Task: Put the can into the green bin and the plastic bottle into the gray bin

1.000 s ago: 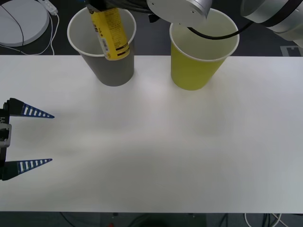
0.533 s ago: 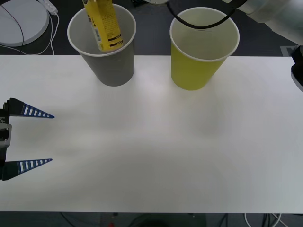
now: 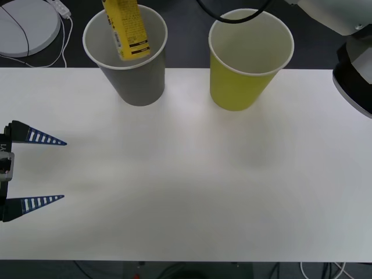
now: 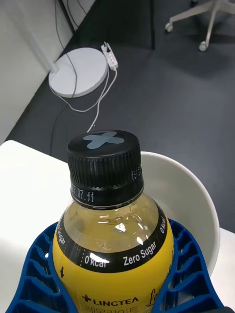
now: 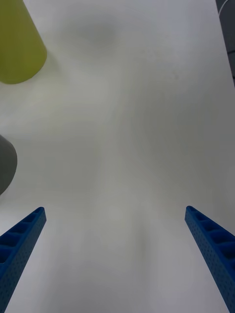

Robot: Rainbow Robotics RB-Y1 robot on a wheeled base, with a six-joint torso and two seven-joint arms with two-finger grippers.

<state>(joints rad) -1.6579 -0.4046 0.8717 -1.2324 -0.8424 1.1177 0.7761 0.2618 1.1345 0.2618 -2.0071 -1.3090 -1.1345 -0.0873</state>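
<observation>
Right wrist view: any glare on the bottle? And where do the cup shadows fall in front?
Right wrist view: small bright highlights on the plastic bottle shoulder and its black band, label print readable; right gripper fingers wrap it. Front view: soft, faint shadows on the table just ahead of the gray bin and green bin. Left wrist view: left gripper open, diffuse gray shading on the table.

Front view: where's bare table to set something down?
The white table lies bare from the open left gripper rightward, in front of the gray paper cup and yellow-green paper cup. Crowded: above the gray cup, where the right gripper holds the yellow bottle.
</observation>
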